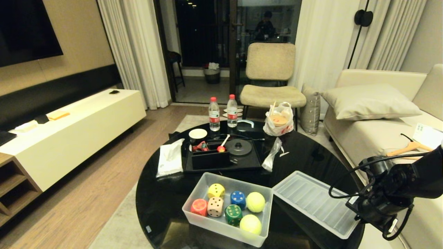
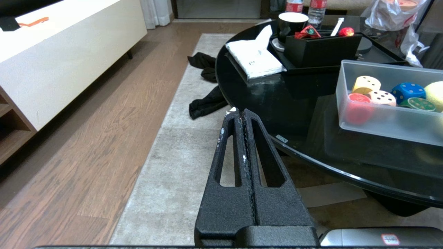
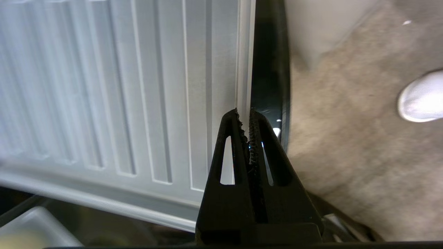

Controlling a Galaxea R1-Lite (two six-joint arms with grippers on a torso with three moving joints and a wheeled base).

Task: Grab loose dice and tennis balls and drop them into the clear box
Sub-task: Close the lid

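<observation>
All five dice [image 1: 221,204] and both tennis balls [image 1: 253,211] lie inside the clear box [image 1: 197,193] on the table [image 1: 162,204]; none is loose. The right gripper [image 3: 245,121] pinches the edge of the lid [image 1: 311,202], probably for closing. The left gripper [image 2: 238,112] is closed, empty, beside the table.

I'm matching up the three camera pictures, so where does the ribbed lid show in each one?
Head view: the ribbed lid lies flat, lower right, beside the clear box.
Left wrist view: not in it.
Right wrist view: the lid fills the left half.
Shared landmark: the black table.
</observation>
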